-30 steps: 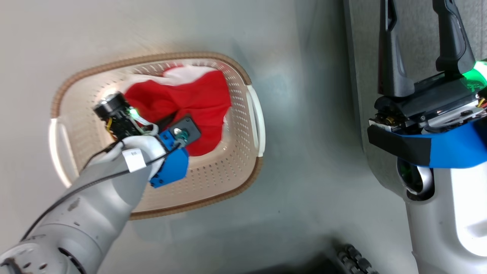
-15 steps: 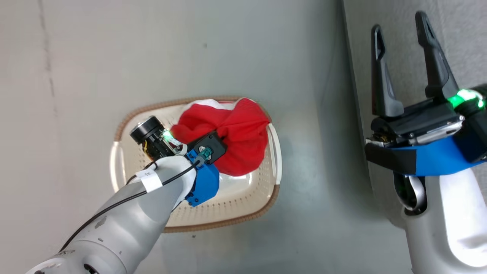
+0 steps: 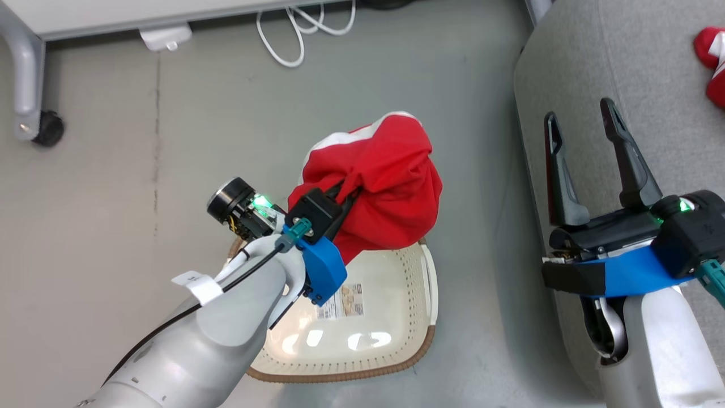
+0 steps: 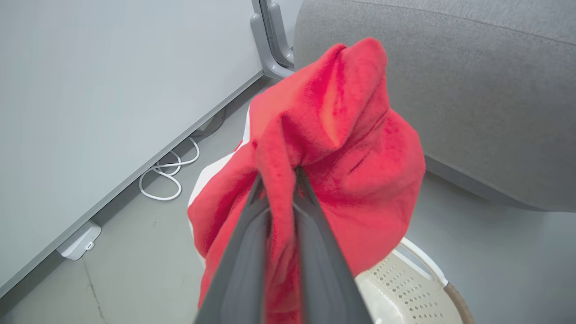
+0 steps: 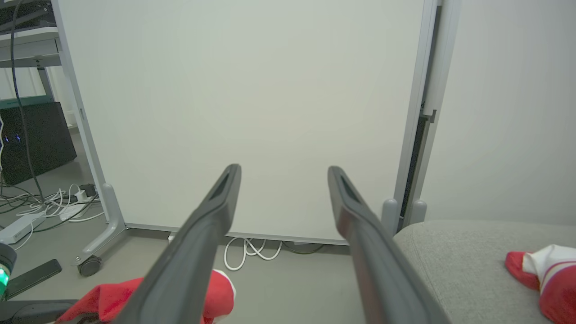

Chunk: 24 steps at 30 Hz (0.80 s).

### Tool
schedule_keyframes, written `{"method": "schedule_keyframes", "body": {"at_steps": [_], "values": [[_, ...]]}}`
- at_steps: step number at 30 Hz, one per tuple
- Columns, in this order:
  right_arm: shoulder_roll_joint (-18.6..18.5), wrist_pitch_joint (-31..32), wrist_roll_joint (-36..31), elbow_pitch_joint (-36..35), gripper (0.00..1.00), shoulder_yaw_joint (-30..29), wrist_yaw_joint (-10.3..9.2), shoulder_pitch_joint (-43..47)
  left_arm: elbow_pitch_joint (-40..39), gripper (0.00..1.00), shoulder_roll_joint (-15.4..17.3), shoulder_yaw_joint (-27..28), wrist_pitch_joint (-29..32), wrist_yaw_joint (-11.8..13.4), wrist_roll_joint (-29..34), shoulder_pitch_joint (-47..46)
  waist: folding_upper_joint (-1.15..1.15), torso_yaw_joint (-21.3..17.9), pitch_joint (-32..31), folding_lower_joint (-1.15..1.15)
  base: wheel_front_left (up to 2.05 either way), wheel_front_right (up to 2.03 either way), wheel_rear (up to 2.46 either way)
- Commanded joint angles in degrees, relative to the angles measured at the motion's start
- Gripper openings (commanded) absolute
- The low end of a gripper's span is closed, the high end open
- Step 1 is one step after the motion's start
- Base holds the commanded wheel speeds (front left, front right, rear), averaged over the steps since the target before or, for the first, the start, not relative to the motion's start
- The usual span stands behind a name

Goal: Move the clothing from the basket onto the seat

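Left end effector [image 3: 344,195] pinched narrow on a bunched fold of the soft red garment with white panels [image 3: 385,187]; the wrist view has cloth squeezed between both dark fingers [image 4: 245,252]. The garment hangs as a rumpled bundle clear above the small cream-white perforated plastic basket with a brown woven-look rim [image 3: 396,340], which sits on the grey floor just beside the large grey fabric sofa [image 3: 572,68]. Basket interior looks bare apart from a label on its bottom. Right end effector [image 3: 583,122] spread wide, holding nothing, poised over the sofa's near edge. A second red-and-white garment [image 3: 712,62] already lies on the sofa cushion, far right of the head view. I read this as the carry stage for the last piece. To do it well I want the bundle high enough that its trailing hem clears the basket rim and the sofa's rounded edge, then swing it rightward over the cushion before letting go, well in from the edge so it cannot slide off. The grip catches only one fold, so I would move smoothly; a jerk could shake the slack fabric loose. Cloth is limp, matte, heavily creased, a white panel showing on its far side.
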Motion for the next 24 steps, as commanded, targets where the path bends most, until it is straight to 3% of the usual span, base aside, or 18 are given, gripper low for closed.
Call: {"method": "schedule_keyframes", "body": {"at_steps": [1, 14, 24], "values": [[-0.01, -0.22, -0.10, 0.25, 1.00, -0.12, 0.03, 1.15, -1.11, 0.00, 0.62, 1.42, -0.27, 0.53, -0.20, 0.85, 0.00, 1.04, -2.93, 0.01, 0.00, 0.00, 0.00], [-0.01, -0.22, 0.90, 1.96, 1.00, -0.38, 0.03, 7.11, -12.34, 0.00, 0.91, 14.53, -0.28, 1.35, 0.24, 6.50, 0.00, 1.74, -12.48, 0.01, 0.00, 0.00, 0.00], [-0.01, -0.22, 1.86, 2.38, 1.00, -0.52, 0.03, 11.30, -20.18, 0.00, 1.05, 21.54, -0.28, 1.42, 1.45, 9.78, 0.00, 2.32, -17.06, 0.01, 0.00, 0.00, 0.00]]}}
